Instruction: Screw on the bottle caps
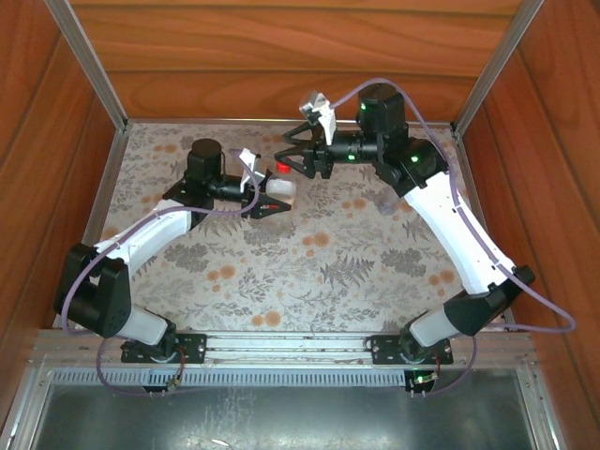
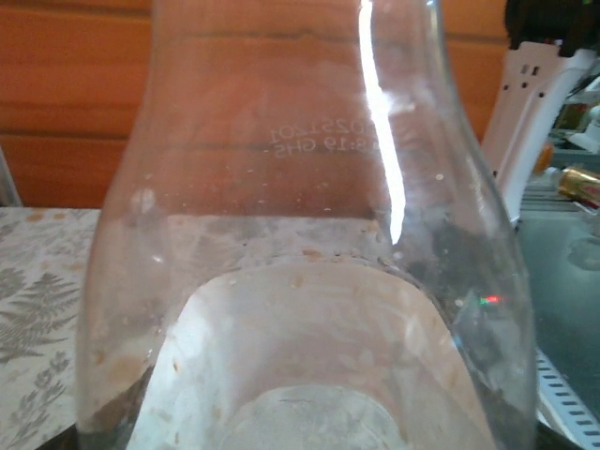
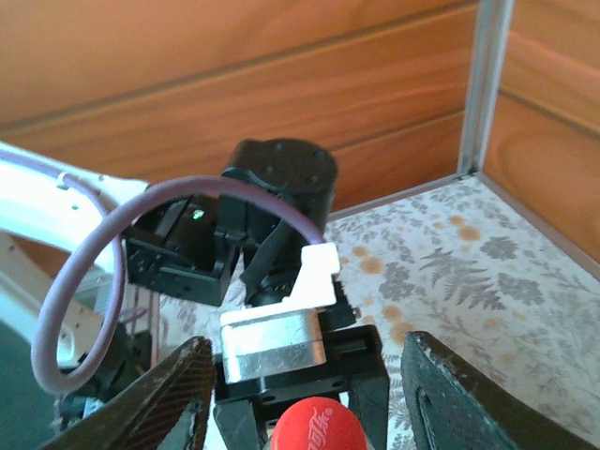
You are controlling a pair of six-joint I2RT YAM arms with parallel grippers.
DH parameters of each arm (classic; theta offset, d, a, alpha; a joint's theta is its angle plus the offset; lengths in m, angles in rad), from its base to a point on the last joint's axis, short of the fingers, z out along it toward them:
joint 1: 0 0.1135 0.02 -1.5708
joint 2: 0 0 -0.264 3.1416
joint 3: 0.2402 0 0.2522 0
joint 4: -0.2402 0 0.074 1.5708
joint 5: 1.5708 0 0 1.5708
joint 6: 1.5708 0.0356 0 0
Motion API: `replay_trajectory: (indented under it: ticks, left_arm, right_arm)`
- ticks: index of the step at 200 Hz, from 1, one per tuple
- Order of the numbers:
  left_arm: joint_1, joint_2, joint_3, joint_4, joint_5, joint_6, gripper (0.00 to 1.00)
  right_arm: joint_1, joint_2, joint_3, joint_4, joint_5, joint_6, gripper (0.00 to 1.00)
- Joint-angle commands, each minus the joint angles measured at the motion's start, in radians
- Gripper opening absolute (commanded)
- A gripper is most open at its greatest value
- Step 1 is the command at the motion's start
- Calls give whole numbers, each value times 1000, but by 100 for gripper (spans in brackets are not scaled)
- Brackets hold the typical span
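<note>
**Right pincer straddling the red cap on the held bottle**

The left pincer (image 1: 269, 203) is clamping the clear bottle (image 2: 300, 234) by its body. It is holding the bottle upright, long axis vertical and neck pointing up. The bottle's base is not touching the counter (image 1: 309, 272). The red cap (image 3: 314, 427) is sitting on top of the bottle's neck.

The right pincer (image 3: 307, 375) is reaching in from the bottle's right side at cap height. Its 2 fingers (image 3: 164, 398) are standing well apart, 1 on each side of the cap, with a gap showing on both sides, so it is gripping nothing. In the right wrist view the cap is lying centred between them, near the fingertips.

The right arm is the 1 nearer the cap, while the left is acting as the vice. The coming move is likely turning on the fingers closing squarely across the cap and twisting about the bottle's vertical axis. How far the cap is threaded is not showing.
</note>
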Motion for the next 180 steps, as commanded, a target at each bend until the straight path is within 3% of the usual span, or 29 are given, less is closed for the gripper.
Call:
replay_trajectory:
  ticks: [1,48,93,129,146,162,180]
  left_arm:
    - [1,13,26,16,89,-28,54]
    - [1,15,35,16,98,-35,53]
    - [0,13,40,16,99,-35,53]
    - [1,17,41,16,81,-35,53]
    - [1,12,34,15,1,-20,53]
    - [0,2,29,16,-167,-1,53]
    - [-8,2,38,18,-388,20,53]
  right_arm:
    - [1,27,13,-72,-81,-54,55]
    - [1,36,8,-77,-79,-57,45]
    - [1,46,11,-104,-83,-68,43]
    - [1,54,23,-109,-82,-67,17]
    - [0,55,26,-106,-67,-52,11]
    - [1,53,11,-62,3,8,7]
    - [12,50,-31,40,236,168,0]
